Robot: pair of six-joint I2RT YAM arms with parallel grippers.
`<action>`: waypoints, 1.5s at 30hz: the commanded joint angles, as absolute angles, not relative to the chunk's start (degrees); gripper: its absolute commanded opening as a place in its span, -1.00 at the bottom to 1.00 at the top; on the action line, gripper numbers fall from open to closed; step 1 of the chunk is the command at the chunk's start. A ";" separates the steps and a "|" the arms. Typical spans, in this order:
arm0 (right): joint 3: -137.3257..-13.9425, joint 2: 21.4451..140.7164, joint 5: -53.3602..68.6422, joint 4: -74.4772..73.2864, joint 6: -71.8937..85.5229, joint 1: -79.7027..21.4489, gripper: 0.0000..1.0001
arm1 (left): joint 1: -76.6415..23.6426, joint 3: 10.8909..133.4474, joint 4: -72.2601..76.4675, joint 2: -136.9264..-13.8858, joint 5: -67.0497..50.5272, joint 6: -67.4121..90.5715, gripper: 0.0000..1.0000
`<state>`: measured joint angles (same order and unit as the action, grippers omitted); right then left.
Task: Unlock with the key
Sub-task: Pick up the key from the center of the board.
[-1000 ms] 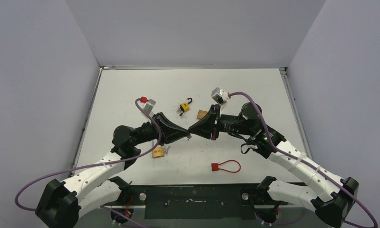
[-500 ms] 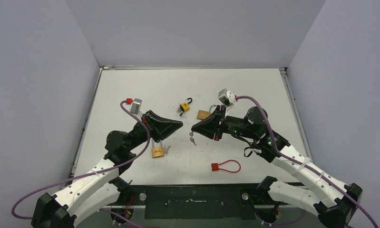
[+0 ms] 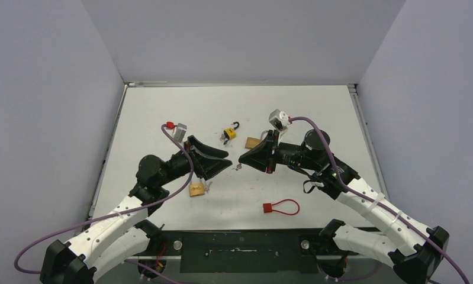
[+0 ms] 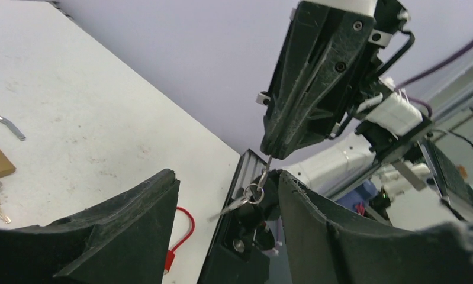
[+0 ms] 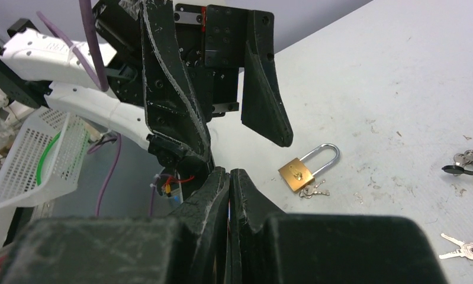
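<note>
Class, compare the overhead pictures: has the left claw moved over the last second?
Yes: the left claw drew back leftward, toward the near brass padlock, and opened.

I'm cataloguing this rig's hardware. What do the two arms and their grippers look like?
The left arm and right arm both have white link shells with black joints. Each ends in a black gripper, the left gripper and right gripper, with two broad, scuffed fingers tapering to wedges. A purple cable loops along each arm to a small grey wrist camera.
</note>
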<state>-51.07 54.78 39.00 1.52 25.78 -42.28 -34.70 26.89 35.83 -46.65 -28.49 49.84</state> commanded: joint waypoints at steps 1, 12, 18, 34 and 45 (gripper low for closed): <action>-55.63 56.39 44.66 0.22 21.58 -41.95 -1.00 | -34.50 32.06 38.35 -49.31 -39.66 44.94 0.19; -57.92 60.42 49.27 -2.13 20.62 -42.10 -1.00 | -36.46 32.92 43.43 -55.01 -47.01 47.52 -0.22; -57.85 61.46 49.89 -0.89 21.45 -42.27 -1.00 | -37.10 33.21 44.49 -56.59 -48.72 48.03 -0.52; -50.28 55.38 38.03 7.94 28.89 -41.66 0.51 | -37.59 33.00 44.51 -56.93 -39.15 49.93 -1.00; -45.44 56.70 42.29 12.96 28.44 -43.02 0.71 | -37.42 31.70 51.06 -58.72 -32.38 62.60 -1.00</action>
